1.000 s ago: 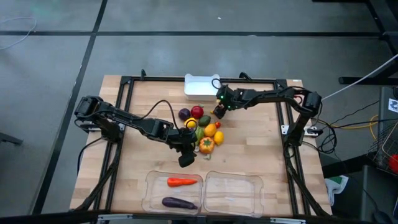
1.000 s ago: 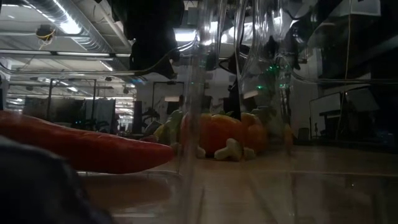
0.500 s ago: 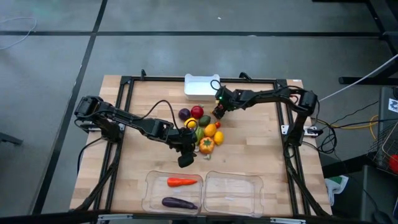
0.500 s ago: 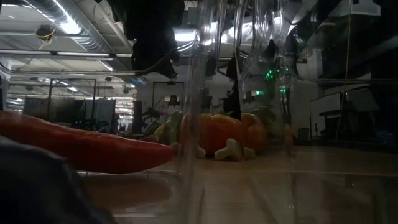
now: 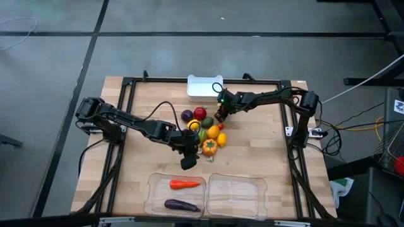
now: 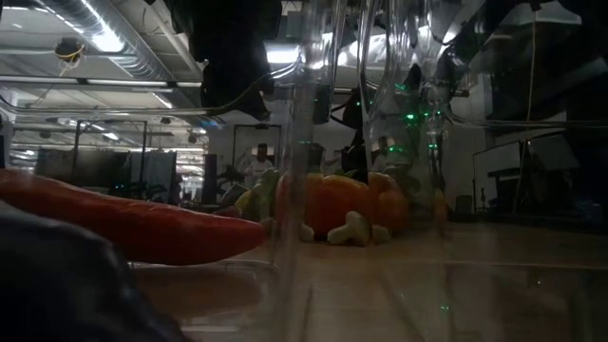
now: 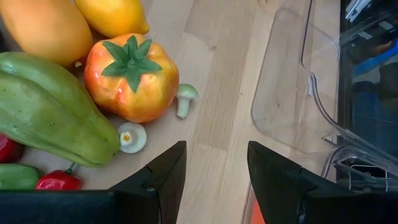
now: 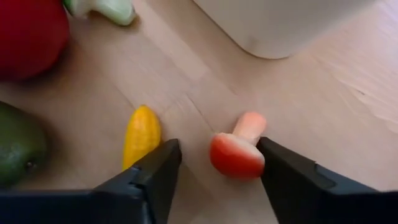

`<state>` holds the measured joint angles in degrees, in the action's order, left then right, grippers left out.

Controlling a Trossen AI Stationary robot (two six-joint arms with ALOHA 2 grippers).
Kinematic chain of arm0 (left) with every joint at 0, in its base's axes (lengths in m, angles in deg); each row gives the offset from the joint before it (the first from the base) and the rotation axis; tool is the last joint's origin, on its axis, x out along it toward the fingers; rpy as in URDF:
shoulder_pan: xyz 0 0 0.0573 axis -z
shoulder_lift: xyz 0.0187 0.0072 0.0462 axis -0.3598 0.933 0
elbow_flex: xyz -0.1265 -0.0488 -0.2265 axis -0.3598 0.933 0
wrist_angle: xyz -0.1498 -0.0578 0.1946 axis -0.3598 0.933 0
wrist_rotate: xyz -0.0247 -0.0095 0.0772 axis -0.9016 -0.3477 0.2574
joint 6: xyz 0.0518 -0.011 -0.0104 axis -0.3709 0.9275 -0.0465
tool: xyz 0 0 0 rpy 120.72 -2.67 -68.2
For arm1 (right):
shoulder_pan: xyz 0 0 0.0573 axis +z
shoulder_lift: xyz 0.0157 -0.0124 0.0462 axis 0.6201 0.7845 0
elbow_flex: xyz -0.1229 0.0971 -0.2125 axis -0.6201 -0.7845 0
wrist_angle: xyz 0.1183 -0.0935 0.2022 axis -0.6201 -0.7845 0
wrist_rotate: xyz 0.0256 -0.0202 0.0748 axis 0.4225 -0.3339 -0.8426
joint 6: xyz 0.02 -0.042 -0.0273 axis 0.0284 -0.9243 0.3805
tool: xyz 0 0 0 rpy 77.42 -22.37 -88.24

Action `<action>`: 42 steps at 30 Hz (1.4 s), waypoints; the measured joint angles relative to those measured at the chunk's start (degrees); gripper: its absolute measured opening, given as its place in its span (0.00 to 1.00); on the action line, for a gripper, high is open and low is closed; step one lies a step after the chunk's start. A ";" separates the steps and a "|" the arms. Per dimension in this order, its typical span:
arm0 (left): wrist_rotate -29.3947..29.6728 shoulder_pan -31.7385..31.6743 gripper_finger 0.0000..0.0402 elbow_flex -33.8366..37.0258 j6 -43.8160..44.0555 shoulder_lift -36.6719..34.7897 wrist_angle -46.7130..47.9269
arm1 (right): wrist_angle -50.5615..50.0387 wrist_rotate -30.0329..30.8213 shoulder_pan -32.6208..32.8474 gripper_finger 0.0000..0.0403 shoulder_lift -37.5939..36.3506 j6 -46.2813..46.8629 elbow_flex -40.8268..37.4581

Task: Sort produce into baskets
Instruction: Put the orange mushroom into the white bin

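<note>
Hovering right hand (image 8: 214,180), fingers parted, over red mushroom (image 8: 237,149).

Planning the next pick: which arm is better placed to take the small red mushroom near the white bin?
Right. The right gripper is open with the red mushroom between its fingers, beside the white bin. The left gripper is across the pile, near the orange pepper.

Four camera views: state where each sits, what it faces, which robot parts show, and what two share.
High: overhead, straight down; both arms, left end effector, right end effector.
Low: table height, facing the orange pepper through a clear tray.
Left wrist: open fingers over bare table beside the orange pepper.
Right wrist: open fingers around a red mushroom.
Shared: high and left wrist show the pepper.
</note>
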<state>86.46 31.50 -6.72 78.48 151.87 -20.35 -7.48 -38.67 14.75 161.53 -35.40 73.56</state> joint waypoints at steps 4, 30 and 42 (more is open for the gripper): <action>0.00 -0.02 0.41 0.00 0.04 0.02 0.00 | 0.12 -1.02 -0.04 0.46 -0.18 0.00 0.00; 0.00 -0.02 0.41 0.00 0.02 0.01 0.02 | -17.13 -1.74 -0.07 0.31 -0.75 -3.02 13.62; 0.00 0.04 0.41 0.00 0.09 0.02 0.02 | -18.09 -0.89 -0.07 0.31 1.52 -3.04 13.68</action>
<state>86.46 31.55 -6.72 78.56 151.88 -20.33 -25.57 -39.56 14.68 163.05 -38.43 87.24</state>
